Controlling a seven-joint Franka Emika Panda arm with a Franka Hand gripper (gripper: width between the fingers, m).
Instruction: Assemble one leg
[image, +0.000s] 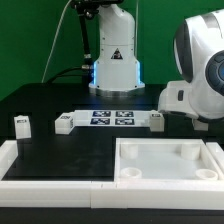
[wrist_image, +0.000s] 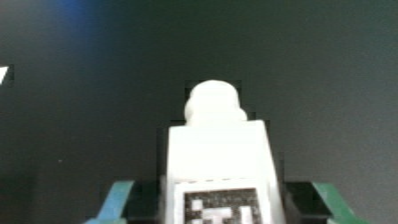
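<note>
Exterior view, from its left: you have a loose leg (image: 18, 123) standing near the left edge of the black table (image: 60, 100). The marker board (image: 110, 118) lies mid-frame, the white tray (image: 160, 178) sits at lower right, and the arm (image: 200, 70) fills the upper right. In the wrist view your gripper (wrist_image: 219, 200) pinches the leg (wrist_image: 217, 140) between its teal fingers (wrist_image: 118, 198). The tag faces the camera and the rounded peg points away.

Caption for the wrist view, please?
Tagged white leg, rounded peg end pointing away, between the two fingers of the gripper, black table behind.
</note>
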